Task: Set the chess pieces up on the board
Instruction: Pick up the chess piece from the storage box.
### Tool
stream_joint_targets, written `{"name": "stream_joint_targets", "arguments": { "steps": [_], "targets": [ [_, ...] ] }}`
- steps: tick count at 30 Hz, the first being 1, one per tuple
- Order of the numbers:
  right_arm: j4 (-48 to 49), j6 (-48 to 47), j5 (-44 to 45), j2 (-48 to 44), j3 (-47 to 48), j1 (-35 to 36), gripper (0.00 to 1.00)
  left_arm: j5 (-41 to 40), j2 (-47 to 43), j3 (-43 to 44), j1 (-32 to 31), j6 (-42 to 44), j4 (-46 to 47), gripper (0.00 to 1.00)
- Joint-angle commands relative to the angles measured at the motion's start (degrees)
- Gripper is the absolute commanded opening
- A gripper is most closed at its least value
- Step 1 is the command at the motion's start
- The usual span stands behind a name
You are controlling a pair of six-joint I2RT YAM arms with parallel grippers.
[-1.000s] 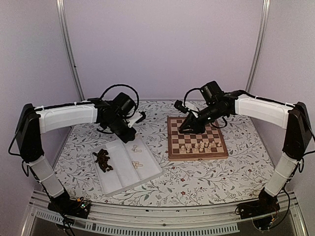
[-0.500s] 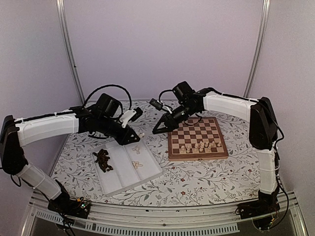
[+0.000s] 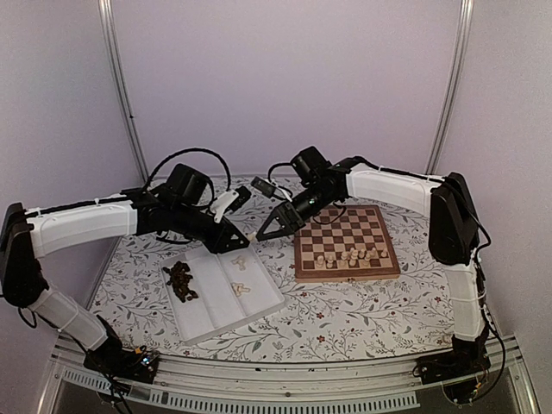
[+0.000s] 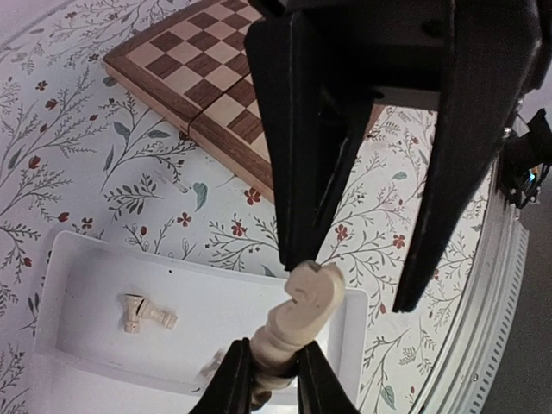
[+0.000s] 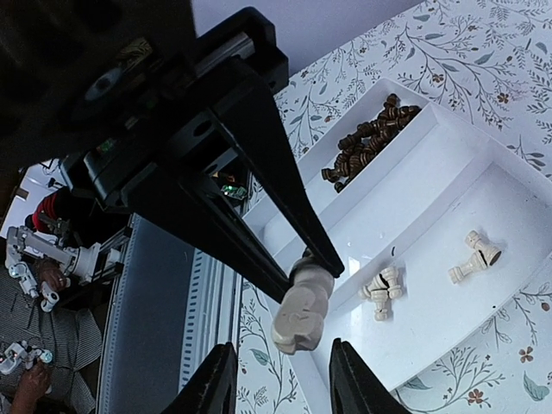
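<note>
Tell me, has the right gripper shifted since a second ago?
Yes. The right gripper swung left, from over the board to past its left rim, toward the white tray.

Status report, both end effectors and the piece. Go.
Left end effector shut on cream piece, over white tray. Right end effector open around its top. No obstruction seen.

The base of the cream knight (image 4: pixel 304 309) is hidden inside the left pincer (image 4: pixel 269 366) at the left wrist view's bottom edge. The right pincer (image 4: pixel 352 283) covers part of the chessboard (image 4: pixel 194 78) there. From above, the cream pieces (image 3: pixel 345 256) standing on it are too small to identify.
</note>
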Motion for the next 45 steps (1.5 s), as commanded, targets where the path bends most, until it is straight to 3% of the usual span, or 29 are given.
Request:
{"name": "stream_joint_targets", "arguments": {
  "steps": [1, 9, 16, 21, 28, 31, 41, 45],
  "targets": [
    [0.6, 0.8, -1.3, 1.5, 2.4, 0.6, 0.4, 2.2, 0.6, -0.1, 0.7, -0.9, 1.6, 0.17],
    [1.2, 2.6, 2.9, 2.9, 4.0, 1.0, 0.32, 3.3, 1.3, -0.1, 0.7, -1.2, 1.6, 0.17],
    [1.2, 3.1, 5.2, 2.9, 3.8, 1.0, 0.12, 3.3, 1.9, 0.0, 0.6, -1.3, 1.8, 0.18],
    [1.2, 2.9, 5.2, 2.5, 3.7, 1.0, 0.07, 2.0, 1.9, -0.8, 0.6, -0.8, 1.7, 0.4],
    [0.9, 2.6, 4.7, 2.2, 3.4, 0.9, 0.07, -1.0, 3.1, -1.9, 0.6, 1.1, 0.8, 0.45],
    [1.0, 2.6, 3.8, 2.3, 3.3, 1.0, 0.06, -0.8, 3.9, -1.8, 0.6, 1.5, 1.0, 0.41],
    [0.7, 2.3, 4.4, 2.0, 2.8, 0.9, 0.06, 2.8, 4.9, -0.5, 0.6, 2.0, 2.8, 0.11],
    [-0.5, 0.7, 8.7, 0.8, 2.8, -0.2, 0.06, 2.7, 4.2, -0.7, 0.7, 2.3, 2.4, 0.06]
  ]
}}
